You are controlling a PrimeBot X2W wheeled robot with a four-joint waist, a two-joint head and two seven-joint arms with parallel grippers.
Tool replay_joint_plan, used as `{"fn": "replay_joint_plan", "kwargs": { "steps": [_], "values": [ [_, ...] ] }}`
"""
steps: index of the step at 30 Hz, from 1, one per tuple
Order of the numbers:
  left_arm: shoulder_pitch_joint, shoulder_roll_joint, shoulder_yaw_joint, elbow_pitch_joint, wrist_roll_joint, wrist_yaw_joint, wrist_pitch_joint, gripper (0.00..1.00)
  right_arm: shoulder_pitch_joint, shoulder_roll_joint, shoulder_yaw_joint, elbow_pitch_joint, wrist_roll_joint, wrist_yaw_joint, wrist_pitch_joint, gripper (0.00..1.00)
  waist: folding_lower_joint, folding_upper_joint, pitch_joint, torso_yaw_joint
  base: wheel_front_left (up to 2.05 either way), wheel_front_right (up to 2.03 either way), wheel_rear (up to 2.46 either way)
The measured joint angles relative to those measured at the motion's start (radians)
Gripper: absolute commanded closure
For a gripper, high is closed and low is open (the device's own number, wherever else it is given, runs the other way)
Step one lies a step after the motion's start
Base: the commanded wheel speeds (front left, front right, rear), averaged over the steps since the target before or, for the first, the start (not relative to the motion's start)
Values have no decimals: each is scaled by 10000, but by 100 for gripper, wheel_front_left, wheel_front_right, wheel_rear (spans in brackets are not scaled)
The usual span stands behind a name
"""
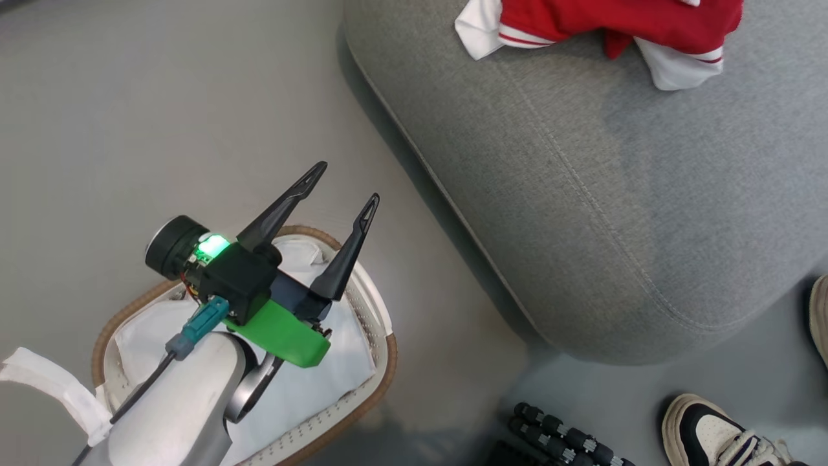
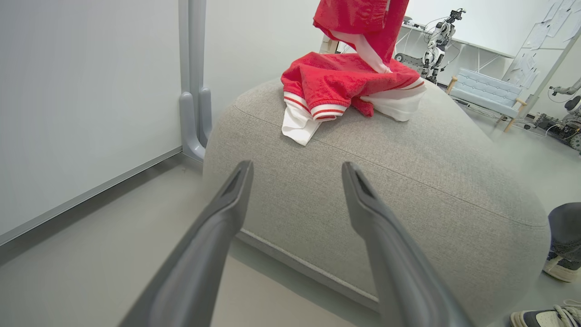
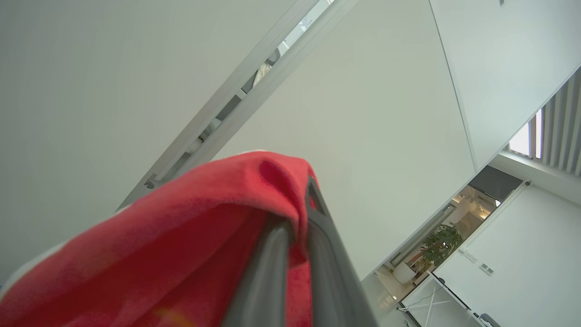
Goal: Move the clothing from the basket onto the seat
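Hovering over the basket (image 1: 383,362) in head view, your left end effector (image 1: 347,182) has both fingers spread wide with nothing between them, tips aimed toward the seat (image 1: 614,194). The basket sits on the floor (image 1: 162,97) just beside the seat's edge. The white liner (image 1: 323,378) shows inside it, and the forearm covers part of the interior.

Your right end effector (image 3: 295,204) is clamped tight on a fold of a red garment (image 3: 181,236). Fabric drapes over the left finger, and that camera looks up at the wall.

Left wrist view: red fabric hangs down from above the frame and touches the rest of the clothing (image 2: 336,81), which is heaped on top of the seat. A striped cuff and white trim spill toward the near edge. Head view puts that heap at the seat's far side.

A person's shoe (image 1: 711,433) is on the floor near the seat's corner.
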Motion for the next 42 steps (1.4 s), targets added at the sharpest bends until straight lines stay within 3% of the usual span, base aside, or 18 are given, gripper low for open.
{"fn": "replay_joint_plan", "kwargs": {
  "steps": [10, 18, 19, 20, 21, 22, 33, 42],
  "values": [
    [-422, 180, 8, -151, -61, 0, 0, 0, 2141, 1195, -1110, 2115, -512, 0, -301, 100, 0, 0, 1041, 810, 0, 0, 0],
    [-427, 142, 92, 17, -96, 0, 0, 0, 4018, 2046, -2899, 3135, -759, 0, -407, 100, 0, 0, 1116, 1161, 0, 0, 0],
    [-419, 119, 128, 50, -98, 0, 0, 0, 4288, 2117, -3131, 3057, -761, 0, -407, 93, 0, 0, 1048, 1164, 0, 0, 0],
    [-410, 86, 167, 77, -107, 0, 0, 0, 4502, 2173, -3323, 2978, -765, 0, -407, 73, -1, 0, 985, 1163, 0, 0, 0],
    [-403, 42, 213, 119, -125, 0, 0, 0, 4781, 2251, -3528, 2840, -777, 0, -407, 47, 0, 0, 895, 1157, 0, 0, 0],
    [-391, -31, 255, 157, -142, 0, 0, 0, 5067, 2314, -3697, 2692, -775, 0, -407, 0, 0, 0, 792, 1150, 0, 0, 0],
    [534, -809, 1099, 640, -40, 0, -2, 0, 7590, 2786, -4493, 1388, -274, 0, -408, 0, -2, 0, -594, 1245, 0, 0, 0],
    [1463, -1469, 2598, 1014, 454, 0, 0, 0, 8599, 3747, -3196, 100, 77, 0, -408, 0, -2, 0, -1780, 1670, 0, 0, 0]
  ]
}}
